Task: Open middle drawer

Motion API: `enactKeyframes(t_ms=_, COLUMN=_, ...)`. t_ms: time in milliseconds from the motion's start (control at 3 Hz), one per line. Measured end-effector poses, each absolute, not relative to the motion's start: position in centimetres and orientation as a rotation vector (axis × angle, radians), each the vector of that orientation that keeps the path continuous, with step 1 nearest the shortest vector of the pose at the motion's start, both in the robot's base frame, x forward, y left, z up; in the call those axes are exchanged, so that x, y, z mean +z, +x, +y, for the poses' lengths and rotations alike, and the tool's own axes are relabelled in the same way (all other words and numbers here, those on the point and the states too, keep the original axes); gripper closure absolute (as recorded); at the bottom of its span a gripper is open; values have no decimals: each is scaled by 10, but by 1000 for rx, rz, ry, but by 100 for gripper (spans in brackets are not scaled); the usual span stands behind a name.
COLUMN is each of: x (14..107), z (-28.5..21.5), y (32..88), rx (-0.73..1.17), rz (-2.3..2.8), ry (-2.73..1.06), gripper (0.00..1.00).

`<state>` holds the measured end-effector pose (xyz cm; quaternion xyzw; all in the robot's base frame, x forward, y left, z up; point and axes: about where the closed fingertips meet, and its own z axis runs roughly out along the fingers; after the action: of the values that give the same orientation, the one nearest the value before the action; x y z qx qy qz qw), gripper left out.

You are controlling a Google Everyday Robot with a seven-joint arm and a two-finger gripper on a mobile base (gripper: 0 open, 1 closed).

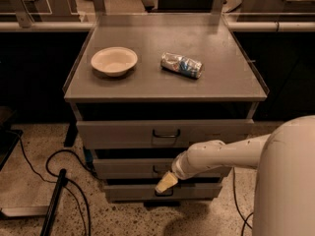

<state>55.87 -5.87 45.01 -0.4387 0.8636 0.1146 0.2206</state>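
The robot's pale body point(290, 181) fills the right foreground, and its arm point(221, 154) reaches leftward across the front of the gray metal cabinet point(74, 113), held low because that is where the work lies. The cabinet's tabletop point(162, 82) carries two things that have no part in this job. Below it sit three drawers, stacked. The top drawer point(118, 134) has the tallest front. The middle drawer point(123, 168) is shallower and set back under it, and as far as I can judge it is fully shut. The lowest drawer point(128, 191) sits close to the speckled floor.

On the tabletop a cream bowl point(114, 61) stands left of centre, and a crushed can point(181, 65) lies on its side to the right, well apart from the bowl. Both should stay undisturbed if the pull is gentle.

The middle drawer's small dark handle point(158, 169) shows only in part, because the wrist covers its right end. The tool point(166, 182) is a yellowish tip pointing down and to the left, just beneath that handle and over the lowest drawer's upper edge. Whether it is spread or pressed together I cannot tell. It looks placed to come up and hook the loop, so the drawer has yet to be pulled.
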Motion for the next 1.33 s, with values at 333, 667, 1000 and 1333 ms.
enactKeyframes(t_ms=333, x=450, z=-59, y=559, rx=317, rz=2388, ry=-1213, gripper=0)
enactKeyframes(t_ms=667, x=427, z=-61, y=560, rx=305, rz=2402, ry=-1234, gripper=0)
enactKeyframes(t_ms=1000, x=425, z=-61, y=560, rx=304, rz=2406, ry=-1235, gripper=0)
enactKeyframes(t_ms=1333, x=418, z=-62, y=554, rx=304, rz=2420, ry=-1243, gripper=0)
